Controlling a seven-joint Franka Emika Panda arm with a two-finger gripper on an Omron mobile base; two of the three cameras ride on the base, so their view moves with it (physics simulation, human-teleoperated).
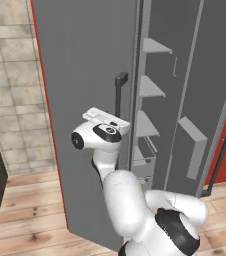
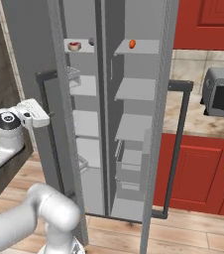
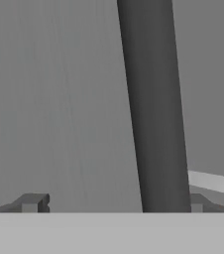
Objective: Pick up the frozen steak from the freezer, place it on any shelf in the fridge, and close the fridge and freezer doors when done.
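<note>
**Gripper spread at the freezer door's bar handle**

Gripper [image 3: 115, 203] fingers stand apart, one tip low at the left and the other [image 3: 199, 202] low at the right in the hand view, with the dark bar handle [image 3: 153, 109] of the freezer door [image 1: 85, 100] running up between them, close against the right tip. Whether either tip touches the bar cannot be told. Nothing is held.

Both doors of the unit stand open. In the right base view, the freezer [image 2: 84, 124] is the narrower compartment on the left, and the frozen steak [image 2: 74, 46] lies on its top short shelf, with a small dark ball [image 2: 91, 41] near it on the same shelf. The fridge [image 2: 134, 124] to the right has a small orange item [image 2: 132, 44] on its top shelf [image 2: 143, 48]; the broad shelves below look bare. The fridge door [image 2: 156, 149] is seen edge-on, its bar handle [image 2: 176, 149] standing out toward the red cabinets.

From the base the arm rises, bends at the elbow and reaches forward, the white hand [image 1: 105, 120] held about level partway down the freezer door's handle, on the door's outer face.
</note>
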